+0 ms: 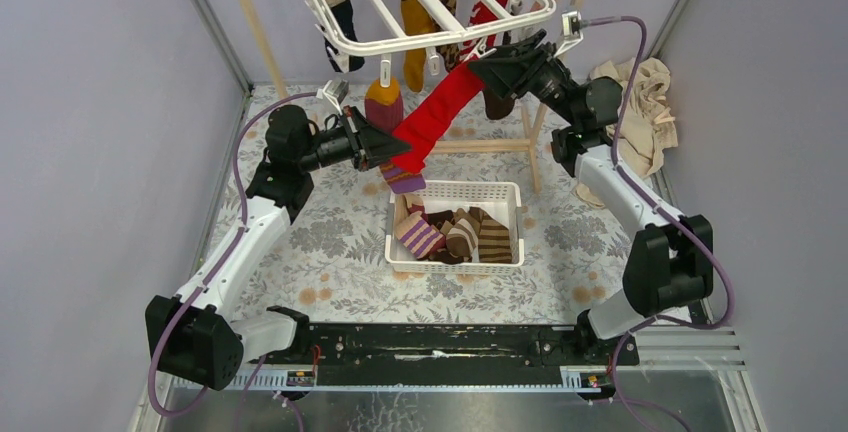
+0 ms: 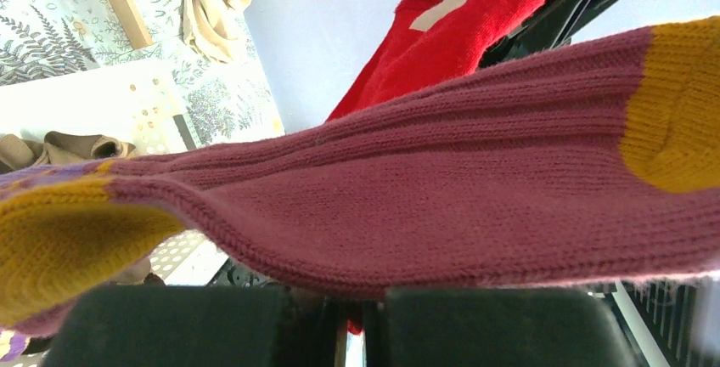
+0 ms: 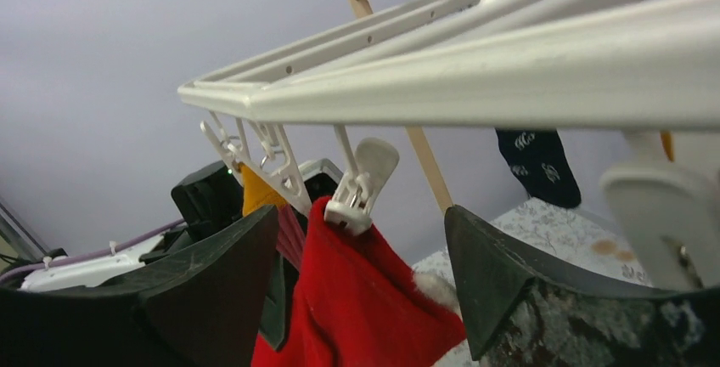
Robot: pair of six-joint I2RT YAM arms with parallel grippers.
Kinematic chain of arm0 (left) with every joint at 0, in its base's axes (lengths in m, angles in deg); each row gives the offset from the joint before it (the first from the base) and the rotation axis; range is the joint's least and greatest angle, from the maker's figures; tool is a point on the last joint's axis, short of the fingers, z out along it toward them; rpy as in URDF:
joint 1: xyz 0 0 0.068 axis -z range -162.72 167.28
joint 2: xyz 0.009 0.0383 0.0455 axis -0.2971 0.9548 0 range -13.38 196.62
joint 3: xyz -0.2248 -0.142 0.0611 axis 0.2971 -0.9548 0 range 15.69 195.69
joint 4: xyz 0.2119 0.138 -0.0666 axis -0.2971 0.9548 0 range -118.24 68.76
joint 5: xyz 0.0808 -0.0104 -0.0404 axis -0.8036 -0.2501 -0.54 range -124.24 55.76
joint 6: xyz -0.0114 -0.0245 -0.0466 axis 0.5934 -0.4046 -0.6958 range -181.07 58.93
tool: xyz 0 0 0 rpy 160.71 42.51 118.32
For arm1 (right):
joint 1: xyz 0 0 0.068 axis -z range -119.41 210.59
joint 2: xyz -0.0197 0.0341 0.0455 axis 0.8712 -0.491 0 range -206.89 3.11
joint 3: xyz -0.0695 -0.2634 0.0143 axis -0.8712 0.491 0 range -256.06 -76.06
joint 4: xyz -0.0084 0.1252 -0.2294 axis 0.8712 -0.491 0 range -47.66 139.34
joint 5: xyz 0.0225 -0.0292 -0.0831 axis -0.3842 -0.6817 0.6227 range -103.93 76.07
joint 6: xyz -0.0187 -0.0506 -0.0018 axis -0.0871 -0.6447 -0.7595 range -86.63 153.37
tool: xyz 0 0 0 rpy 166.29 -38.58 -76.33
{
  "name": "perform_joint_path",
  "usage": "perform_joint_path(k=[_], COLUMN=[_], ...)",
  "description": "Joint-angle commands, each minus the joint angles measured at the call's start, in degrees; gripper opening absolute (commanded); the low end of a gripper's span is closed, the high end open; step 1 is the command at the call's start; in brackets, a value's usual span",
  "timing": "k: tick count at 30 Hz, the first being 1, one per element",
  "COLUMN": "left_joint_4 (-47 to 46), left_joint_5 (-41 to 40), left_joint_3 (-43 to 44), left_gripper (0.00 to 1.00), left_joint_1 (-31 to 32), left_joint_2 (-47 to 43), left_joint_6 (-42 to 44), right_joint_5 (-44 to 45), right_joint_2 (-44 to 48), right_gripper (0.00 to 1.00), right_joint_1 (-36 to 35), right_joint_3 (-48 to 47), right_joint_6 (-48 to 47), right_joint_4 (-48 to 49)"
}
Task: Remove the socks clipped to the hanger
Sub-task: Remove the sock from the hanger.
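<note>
The white hanger (image 1: pixel 400 45) hangs at the top centre with several socks clipped to it. A long red sock (image 1: pixel 440 107) stretches at a slant from a white clip (image 3: pixel 361 184) on the front rail down to my left gripper (image 1: pixel 398 147), which is shut on its lower end. My right gripper (image 1: pixel 490 64) is open, with its fingers either side of the red sock's clipped top (image 3: pixel 365 299). A maroon sock with mustard ends (image 1: pixel 383 102) hangs beside the left gripper and fills the left wrist view (image 2: pixel 407 197). The hanger rail (image 3: pixel 509 78) runs just above the right fingers.
A white perforated basket (image 1: pixel 505 192) under the hanger holds several striped socks. Wooden poles (image 1: pixel 255 27) and a crossbar (image 1: pixel 490 145) carry the hanger. A beige cloth (image 1: pixel 645 102) lies at the right wall. Navy, mustard and argyle socks (image 1: pixel 415 22) hang farther back.
</note>
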Motion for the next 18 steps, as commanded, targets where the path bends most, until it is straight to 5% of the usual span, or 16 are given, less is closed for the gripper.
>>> perform_joint_path(k=[1,11,18], left_joint_4=[-4.0,-4.4,-5.2], left_joint_5=[0.0,-6.2,-17.6], left_joint_3=[0.1,-2.4,-4.7], left_gripper=[0.07,0.06,0.05], left_joint_1=[-0.4,2.8,10.8], left_joint_2=[-1.2,-3.7,-5.6], left_joint_6=[-0.3,3.0,7.1], right_joint_5=[0.2,2.6,0.7], right_joint_2=[6.1,17.2,21.6], right_gripper=[0.83,0.84,0.82], right_joint_1=[0.3,0.2,-1.5], right_joint_3=[2.9,9.0,14.1], right_joint_6=[-4.0,-12.1,-11.5], right_joint_4=[-7.4,-33.5,-38.0])
